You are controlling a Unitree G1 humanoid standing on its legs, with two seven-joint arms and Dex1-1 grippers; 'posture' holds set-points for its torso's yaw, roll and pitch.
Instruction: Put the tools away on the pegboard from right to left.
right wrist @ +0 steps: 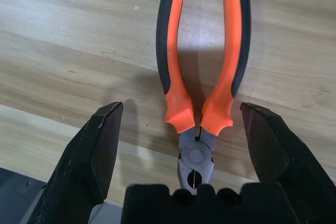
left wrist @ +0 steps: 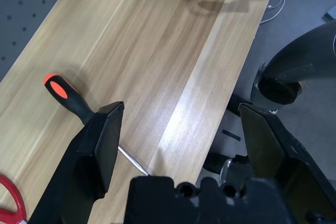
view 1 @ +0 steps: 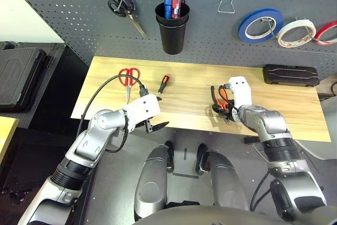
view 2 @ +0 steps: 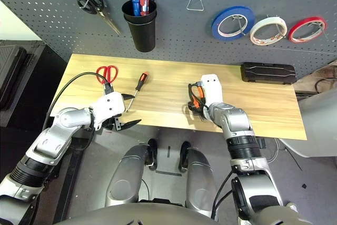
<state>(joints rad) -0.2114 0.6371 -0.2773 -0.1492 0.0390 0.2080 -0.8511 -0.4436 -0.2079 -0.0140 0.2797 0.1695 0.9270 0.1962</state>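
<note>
Hovering over the pliers (right wrist: 202,72), the right gripper (right wrist: 182,145) is seen with its fingers (right wrist: 92,156) spread wide apart, one on each side of the tool and touching neither handle. The pliers lie flat on the table (view 1: 184,98), right of centre, their metal nose pointing toward the gripper's base and the handles pointing away from it. The left gripper (left wrist: 178,140) is held at the near left edge of the table, its fingers likewise apart and nothing between them. Just beyond it the screwdriver (view 1: 164,85) lies on the wood, its orange-tipped handle toward the pegboard (view 1: 79,14). The red scissors (view 1: 128,79) lie further left on the table, near the screwdriver but apart from it.

On the pegboard three tape rolls are hung in a row at the right: a blue roll (view 1: 259,25), then the white roll (view 1: 296,32), then a red roll (view 1: 327,32) cut off by the picture's edge. A bare wire hook (view 1: 227,5) is seen left of the blue roll. A black cup (view 1: 172,29) holds what appear to be blue- and red-handled tools, and black scissors (view 1: 126,10) hang to its left. A black case (view 1: 290,75) lies at the far right of the table.
</note>
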